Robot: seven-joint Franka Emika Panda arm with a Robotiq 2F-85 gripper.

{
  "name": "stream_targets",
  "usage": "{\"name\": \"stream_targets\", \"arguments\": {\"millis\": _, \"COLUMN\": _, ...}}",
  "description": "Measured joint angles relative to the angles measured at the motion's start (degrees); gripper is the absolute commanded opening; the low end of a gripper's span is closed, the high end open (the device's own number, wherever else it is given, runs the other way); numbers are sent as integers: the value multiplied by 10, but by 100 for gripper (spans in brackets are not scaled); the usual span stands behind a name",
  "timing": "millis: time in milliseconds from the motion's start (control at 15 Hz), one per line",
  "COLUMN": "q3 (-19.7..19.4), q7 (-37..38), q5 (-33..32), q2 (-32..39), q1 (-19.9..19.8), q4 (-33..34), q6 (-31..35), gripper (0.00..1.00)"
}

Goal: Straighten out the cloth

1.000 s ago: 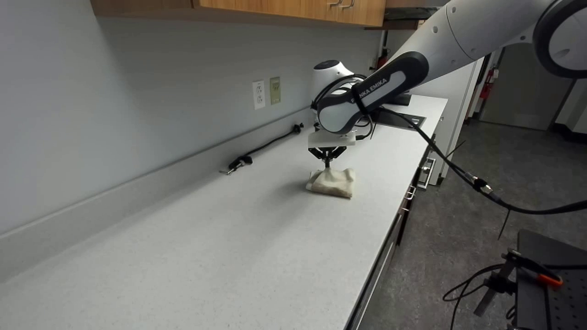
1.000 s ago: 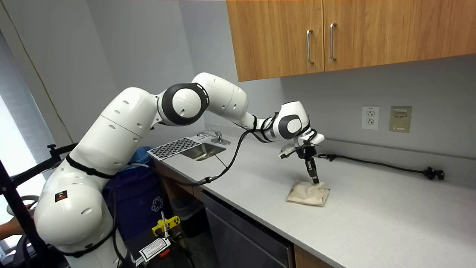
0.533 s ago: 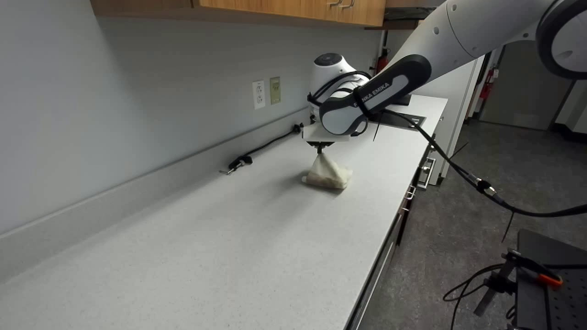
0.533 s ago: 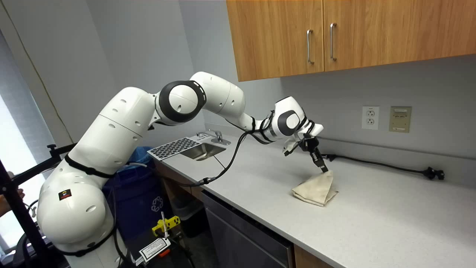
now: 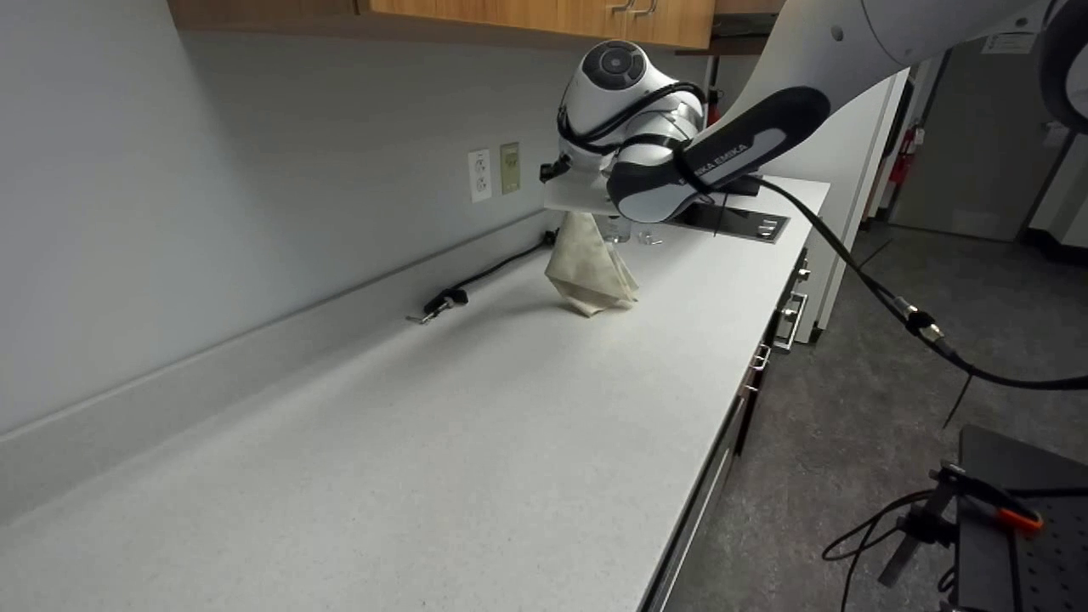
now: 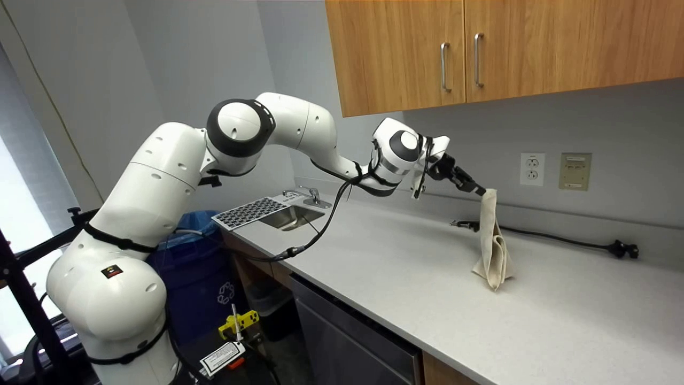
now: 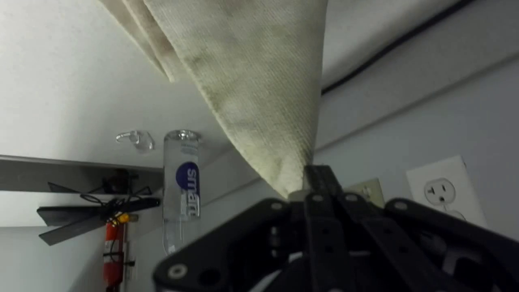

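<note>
The cloth (image 6: 490,240) hangs in folds over the worktop (image 6: 561,331); whether its lowest tip touches, I can't tell. The hand (image 6: 482,191) pinches its top end. In an exterior view, a black cable (image 6: 556,237) runs along the worktop's far side behind it, with 2 wall plates (image 6: 532,169) above, to the right.

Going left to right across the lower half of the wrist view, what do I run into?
Red cylindrical fire extinguisher, clear cylindrical plastic bottle, gripped corner of the off-white woven cloth, beige rectangular wall plate, white rectangular power outlet.
</note>
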Motion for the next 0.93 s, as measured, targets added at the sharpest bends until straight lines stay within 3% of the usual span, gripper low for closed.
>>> {"name": "stream_targets", "arguments": {"millis": 67, "q3": -13, "q7": 17, "q5": -7, "q2": -3, "q1": 11, "q4": -5, "q6": 4, "gripper": 0}}
{"name": "stream_targets", "arguments": {"millis": 200, "q3": -2, "q7": 15, "q5": -5, "q2": -20, "q1": 17, "q4": -26, "q6": 4, "gripper": 0}}
{"name": "stream_targets", "arguments": {"millis": 600, "q3": 136, "q7": -58, "q5": 22, "q2": -104, "q1": -3, "q4": -135, "q6": 21, "gripper": 0}}
{"name": "stream_targets", "arguments": {"millis": 933, "q3": 264, "q7": -189, "q5": 120, "q2": -154, "q1": -47, "q4": -221, "q6": 19, "gripper": 0}}
